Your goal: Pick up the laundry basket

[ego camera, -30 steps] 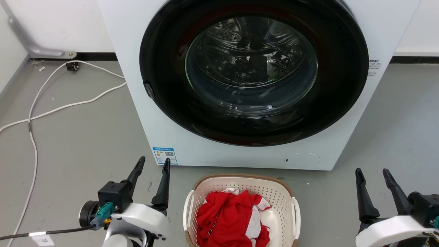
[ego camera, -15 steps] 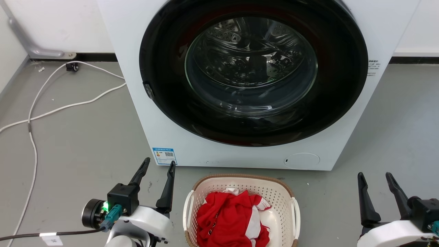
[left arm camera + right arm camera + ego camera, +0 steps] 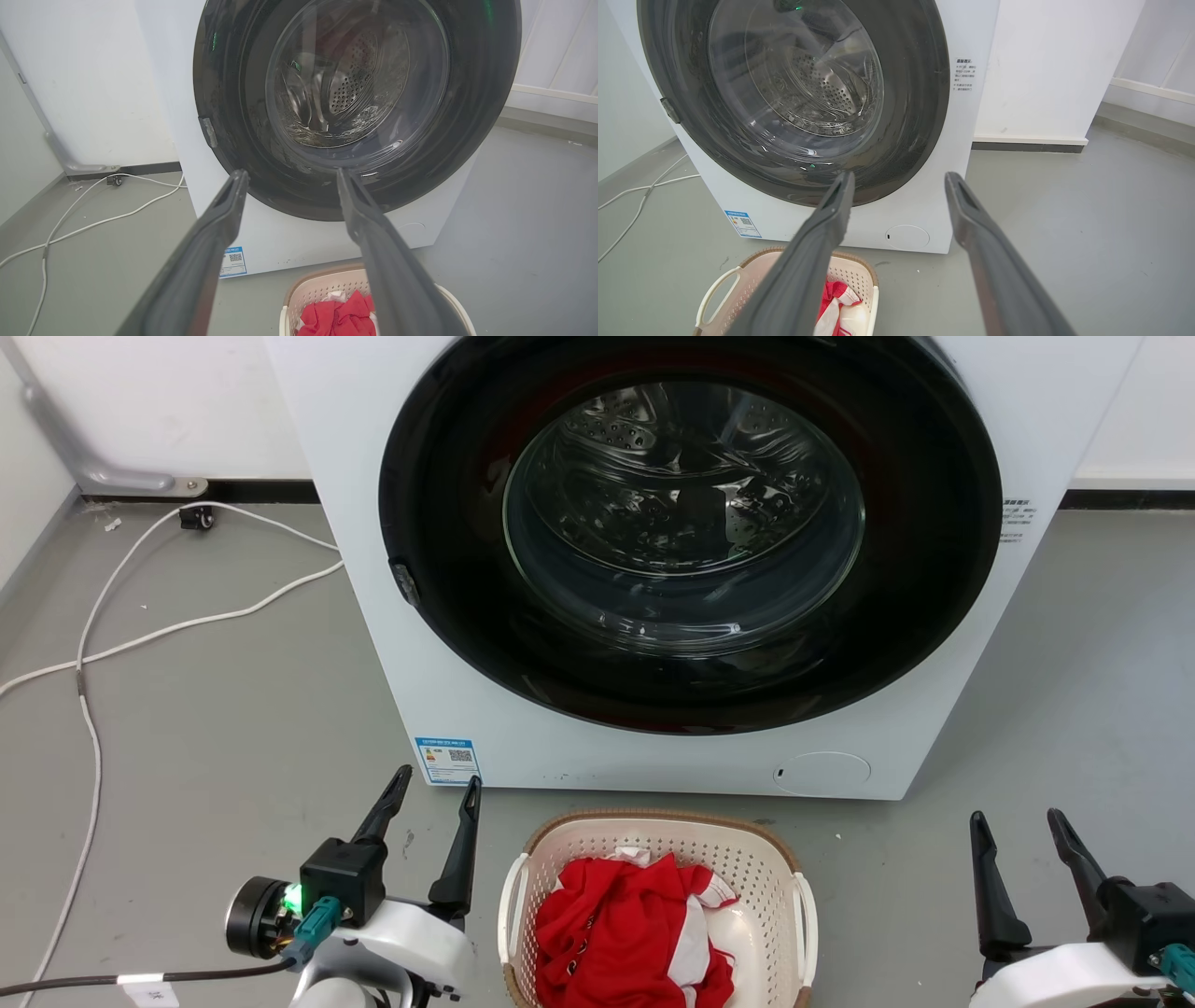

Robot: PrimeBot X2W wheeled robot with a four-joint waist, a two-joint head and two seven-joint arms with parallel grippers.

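I have nothing lifted yet: the basket sits on the floor at my 6 o'clock, left tool open and empty at its 9, right tool likewise out at 3.

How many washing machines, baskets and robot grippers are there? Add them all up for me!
washing machine: 1
laundry basket: 1
grippers: 2, the left gripper and the right gripper
Total: 4

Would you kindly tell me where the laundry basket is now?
Head view, bottom centre: the laundry basket sits on the floor before the washing machine, between the left gripper and right gripper.
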